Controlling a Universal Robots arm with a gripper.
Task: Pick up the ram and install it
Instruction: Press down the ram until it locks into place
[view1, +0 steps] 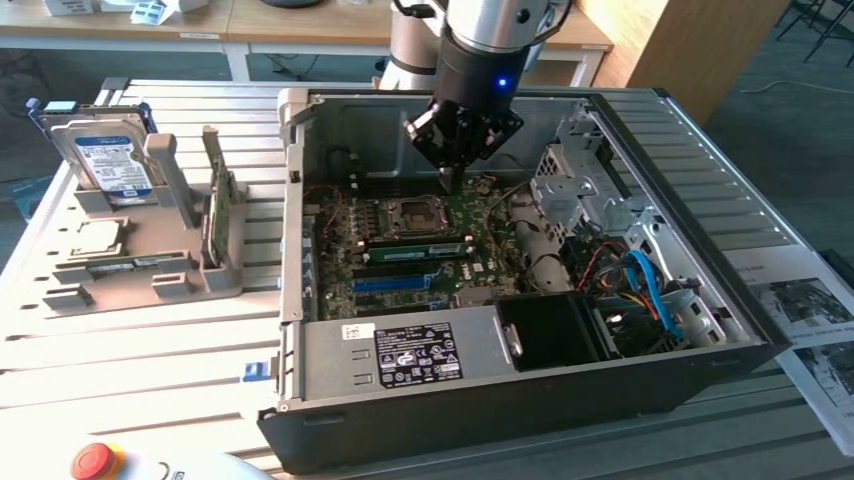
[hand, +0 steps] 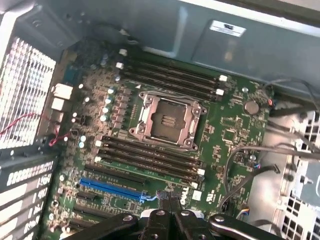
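Note:
The ram, a thin green stick, stands on edge in a grey holder to the exterior view's left of the open computer case. My gripper hangs inside the case, far from the ram, just above the motherboard behind the CPU socket. It is shut, and I see nothing between its fingers. In the wrist view the shut gripper sits over the board near the blue slot. One of the dark memory slots beside the CPU socket holds a green stick.
A blue-labelled hard drive stands in the holder, with a chip and another green stick lying flat. In the case are a power supply, blue cables and a drive cage. Papers lie outside.

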